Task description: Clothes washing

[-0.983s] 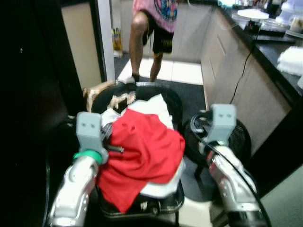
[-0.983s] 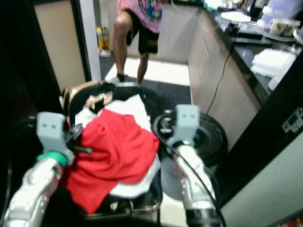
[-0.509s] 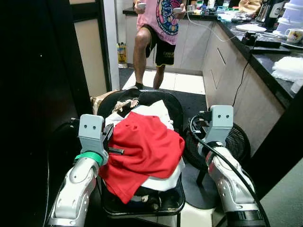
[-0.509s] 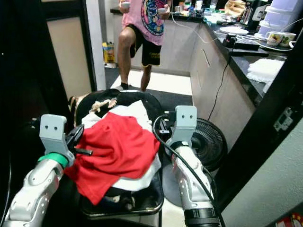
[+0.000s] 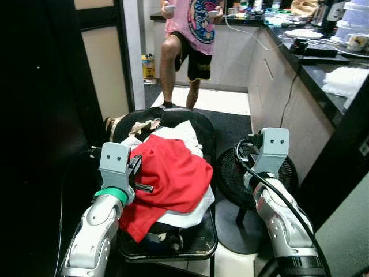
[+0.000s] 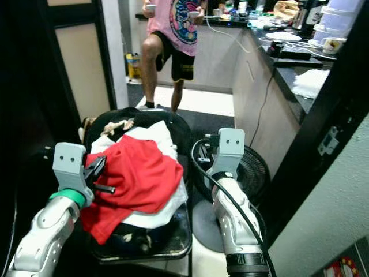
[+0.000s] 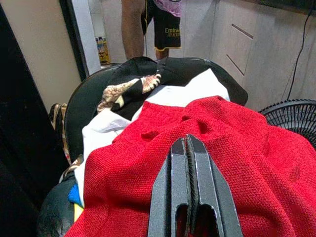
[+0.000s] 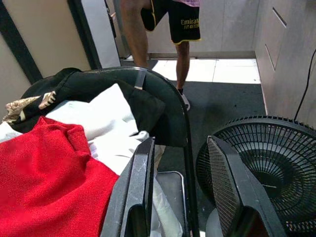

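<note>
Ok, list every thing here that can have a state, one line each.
left tool: shut, over the red garment, gripping nothing.
right tool: open, beside the chair.
red garment: crumpled on top of the pile.
white garment: under the red one.
chair: piled with clothes.
fan: standing on the floor.

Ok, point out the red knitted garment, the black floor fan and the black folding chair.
red knitted garment [image 5: 173, 176], left eye view, middle of cloth.
black floor fan [image 8: 269, 163], right wrist view, grille.
black folding chair [image 8: 168, 91], right wrist view, backrest rim.
</note>
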